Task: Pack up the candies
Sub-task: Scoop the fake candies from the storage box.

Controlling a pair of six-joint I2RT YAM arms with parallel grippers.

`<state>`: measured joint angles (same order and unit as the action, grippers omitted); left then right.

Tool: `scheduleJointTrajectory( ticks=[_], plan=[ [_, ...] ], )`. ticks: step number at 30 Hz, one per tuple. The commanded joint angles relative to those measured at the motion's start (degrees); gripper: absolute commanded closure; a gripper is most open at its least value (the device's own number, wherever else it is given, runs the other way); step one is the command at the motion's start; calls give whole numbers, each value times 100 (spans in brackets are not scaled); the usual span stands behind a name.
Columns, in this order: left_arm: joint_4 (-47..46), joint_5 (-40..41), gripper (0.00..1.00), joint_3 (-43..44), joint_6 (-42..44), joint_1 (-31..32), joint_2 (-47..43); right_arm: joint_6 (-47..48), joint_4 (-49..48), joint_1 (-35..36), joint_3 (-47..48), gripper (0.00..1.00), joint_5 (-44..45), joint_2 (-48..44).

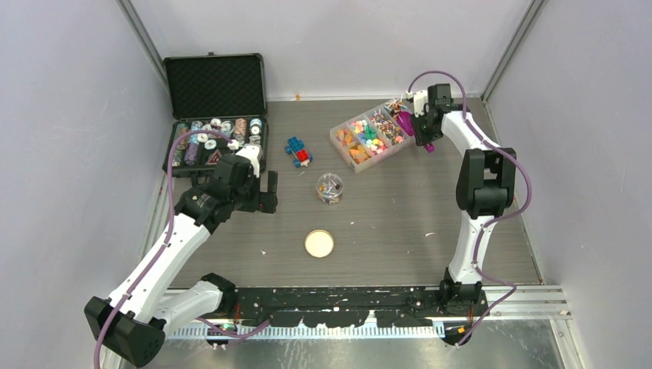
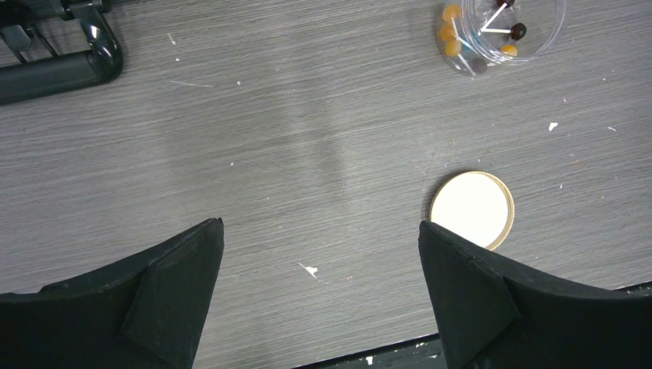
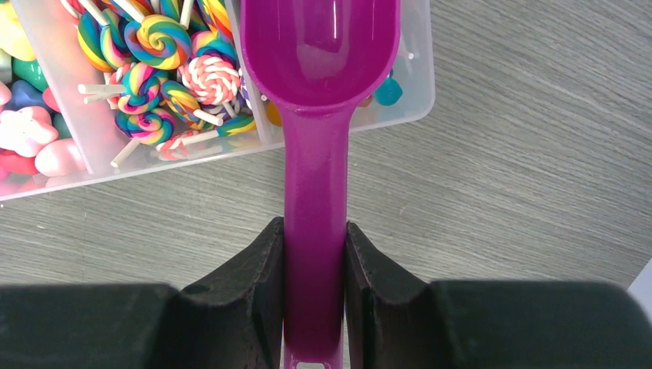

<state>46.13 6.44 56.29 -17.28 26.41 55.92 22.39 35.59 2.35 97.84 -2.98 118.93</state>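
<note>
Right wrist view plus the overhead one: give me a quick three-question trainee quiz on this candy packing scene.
1. True or false: the right gripper is shut on the handle of the purple scoop.
2. The scoop's bowl hangs over: A) the divided candy box, B) the clear jar, C) the round lid?
3. Fill in: on the left gripper, the jaws stand ___.
Key: 1 true; 2 A; 3 open.
</note>
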Motion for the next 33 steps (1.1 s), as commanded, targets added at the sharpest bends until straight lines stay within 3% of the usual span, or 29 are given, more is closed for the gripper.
scheduleJointTrajectory(
  ticks=[1,17,33],
  plan=[
    [-113,51,1,48,89,22,-39,-32,-307,-11,-157,100,-344,-372],
    [-115,87,0,40,84,22,-46,30,-733,-156,-694,99,-738,-621],
    [-108,130,0,34,84,22,-24,-11,-790,-156,-641,100,-770,-437]
  ],
)
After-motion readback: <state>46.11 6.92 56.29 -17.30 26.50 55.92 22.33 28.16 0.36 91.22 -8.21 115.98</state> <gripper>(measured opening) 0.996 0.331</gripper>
